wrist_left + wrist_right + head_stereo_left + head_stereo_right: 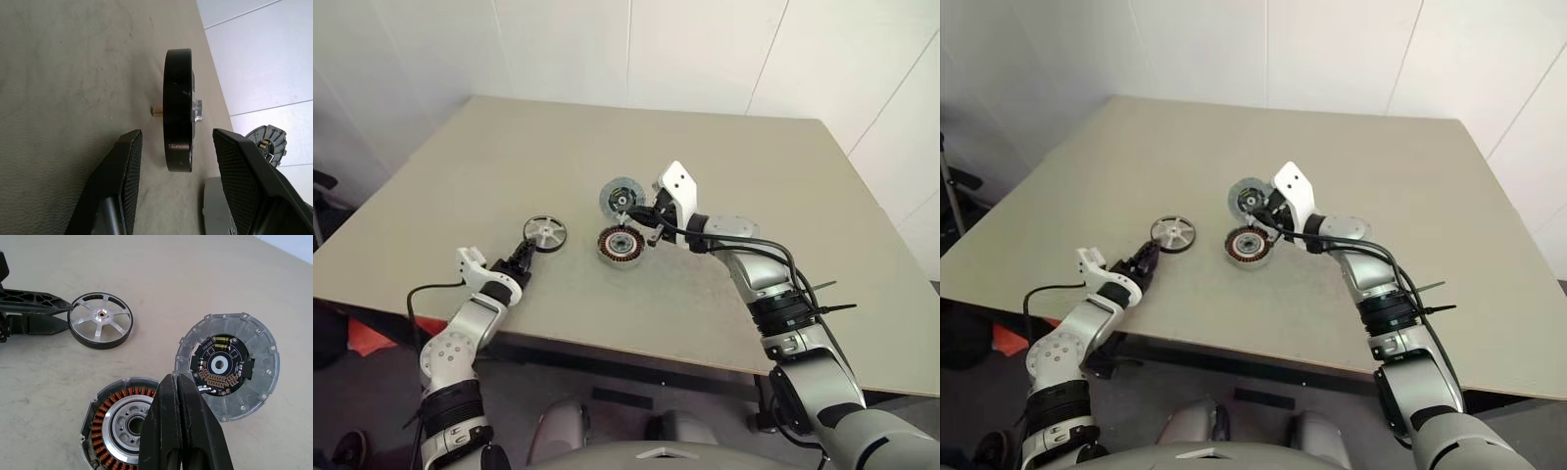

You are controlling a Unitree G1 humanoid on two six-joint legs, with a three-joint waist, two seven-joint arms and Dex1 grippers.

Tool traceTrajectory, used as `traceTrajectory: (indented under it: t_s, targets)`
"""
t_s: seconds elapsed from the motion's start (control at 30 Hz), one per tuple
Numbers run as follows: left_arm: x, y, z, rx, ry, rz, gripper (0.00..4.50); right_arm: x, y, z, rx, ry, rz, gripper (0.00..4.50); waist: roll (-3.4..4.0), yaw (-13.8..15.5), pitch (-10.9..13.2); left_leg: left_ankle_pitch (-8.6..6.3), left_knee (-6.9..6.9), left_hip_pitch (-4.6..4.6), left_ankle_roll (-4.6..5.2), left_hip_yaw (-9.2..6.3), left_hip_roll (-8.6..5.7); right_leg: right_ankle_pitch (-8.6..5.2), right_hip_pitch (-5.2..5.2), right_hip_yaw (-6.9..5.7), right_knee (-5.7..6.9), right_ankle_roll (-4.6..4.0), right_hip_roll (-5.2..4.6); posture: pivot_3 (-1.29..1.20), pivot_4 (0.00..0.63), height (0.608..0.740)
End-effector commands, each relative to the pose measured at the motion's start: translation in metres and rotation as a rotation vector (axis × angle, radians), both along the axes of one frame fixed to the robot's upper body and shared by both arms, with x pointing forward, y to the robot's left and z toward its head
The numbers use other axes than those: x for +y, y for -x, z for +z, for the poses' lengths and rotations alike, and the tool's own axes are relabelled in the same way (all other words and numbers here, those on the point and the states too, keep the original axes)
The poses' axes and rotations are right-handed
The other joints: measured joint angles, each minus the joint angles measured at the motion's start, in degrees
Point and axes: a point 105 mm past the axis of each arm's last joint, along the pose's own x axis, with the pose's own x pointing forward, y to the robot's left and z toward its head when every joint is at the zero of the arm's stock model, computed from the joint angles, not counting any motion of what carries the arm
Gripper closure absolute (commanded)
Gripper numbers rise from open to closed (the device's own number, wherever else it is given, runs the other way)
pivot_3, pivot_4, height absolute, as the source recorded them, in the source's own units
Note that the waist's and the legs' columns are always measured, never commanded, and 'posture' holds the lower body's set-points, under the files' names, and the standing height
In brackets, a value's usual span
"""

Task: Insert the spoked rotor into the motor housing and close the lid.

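Note:
The spoked rotor [545, 232] lies flat on the table, a shiny silver disc with a dark rim. My left gripper [521, 259] is open at its near edge; in the left wrist view the rotor [178, 110] sits edge-on between the fingers [122, 186], touching neither. To the right of the rotor sits the motor housing [620, 245], its copper windings facing up. The grey lid [621, 199] is held up off the table just behind it, circuit side up. My right gripper [174, 379] is shut on the lid and hovers over the housing's [117, 426] rim.
The three parts are near the middle of a plain beige table [509, 147], which stands against white walls. The table's front edge [607, 348] runs close under my left arm. A black cable [773, 250] runs along my right forearm.

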Motion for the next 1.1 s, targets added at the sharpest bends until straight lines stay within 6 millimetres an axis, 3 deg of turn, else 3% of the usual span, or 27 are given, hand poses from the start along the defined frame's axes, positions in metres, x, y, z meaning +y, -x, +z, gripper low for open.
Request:
traceTrajectory:
  t_s: [0.03,0.3,0.7,1.1]
  targets:
    - [0.001,-0.005,0.016,-0.068,0.006,0.007,2.09,0.000,-0.001,0.010,-0.049,-0.001,0.006,4.50,0.00,-0.01,0.00,0.00,0.00,0.00,0.00,0.00,0.00,0.00,0.00,0.00,0.00,0.00,0.00,0.00,0.000,0.740]
    - [0.002,-0.009,0.018,-0.077,0.041,0.036,2.09,0.001,0.000,0.010,-0.049,-0.003,0.007,4.50,-0.01,0.01,0.00,0.00,0.00,0.01,0.00,0.00,0.00,0.00,0.00,0.00,0.00,0.00,0.00,0.00,0.000,0.740]
    - [-0.018,-0.024,0.016,-0.062,0.078,-0.002,2.09,0.003,0.000,0.011,-0.053,-0.010,0.009,4.50,-0.01,0.00,0.01,0.06,0.00,-0.01,0.12,0.00,0.00,0.00,-0.01,0.00,-0.01,0.00,0.00,0.00,0.000,0.740]
    - [-0.013,-0.019,0.011,-0.057,0.084,0.009,2.09,-0.001,-0.003,0.011,-0.057,-0.002,-0.012,4.50,-0.02,0.02,0.01,0.05,0.00,-0.02,0.11,0.00,0.00,0.00,-0.01,0.00,-0.01,0.00,0.00,0.00,0.000,0.740]
